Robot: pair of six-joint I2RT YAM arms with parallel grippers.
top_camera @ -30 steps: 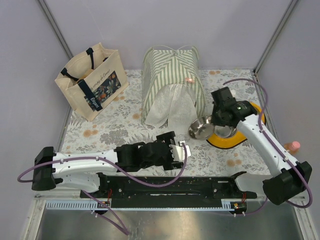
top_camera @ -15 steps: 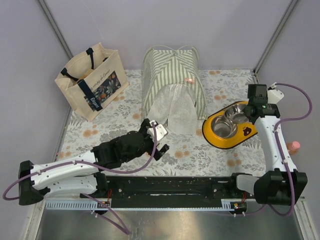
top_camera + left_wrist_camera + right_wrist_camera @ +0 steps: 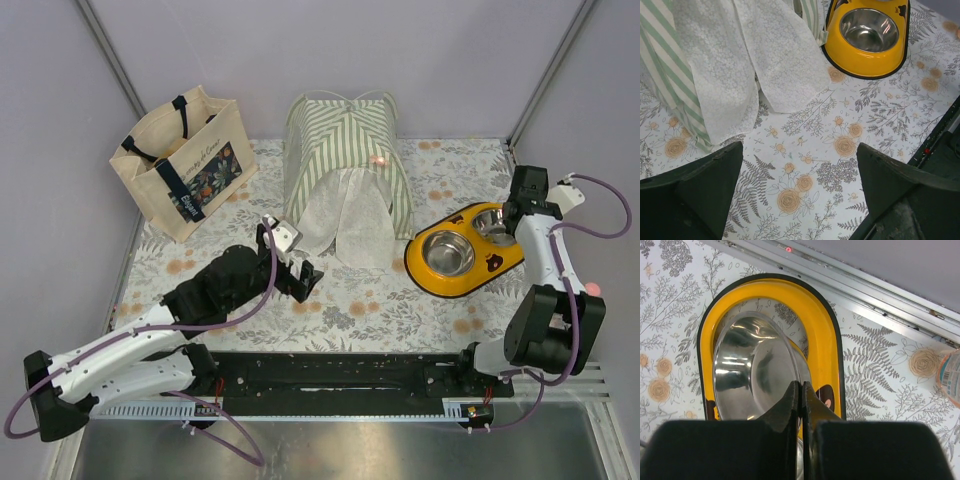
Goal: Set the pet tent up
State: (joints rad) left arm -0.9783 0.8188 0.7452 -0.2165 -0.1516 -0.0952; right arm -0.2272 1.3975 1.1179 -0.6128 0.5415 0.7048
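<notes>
Nearest, the left pincer [image 3: 800, 147] is held wide open and empty over the floral surface [image 3: 880, 120]. Just beyond, the pet tent [image 3: 345, 165] is seen standing, flaps [image 3: 740, 65] draped shut. Parting them is judged next, with 1 hem pinched lightly. The right pincer [image 3: 801, 390] is pressed shut on the rim of a silver bowl, above the yellow feeder [image 3: 825, 335].

Tent [image 3: 340, 125]: green-and-white stripes; flaps [image 3: 335, 215] white lace. Left of tent, tote [image 3: 160, 195] beige, navy straps, floral panel. Right of tent, feeder [image 3: 860, 59] yellow, black rim; each bowl [image 3: 869, 29] silver. Counter [image 3: 880, 115]: white, grey ferns, tan roses.
</notes>
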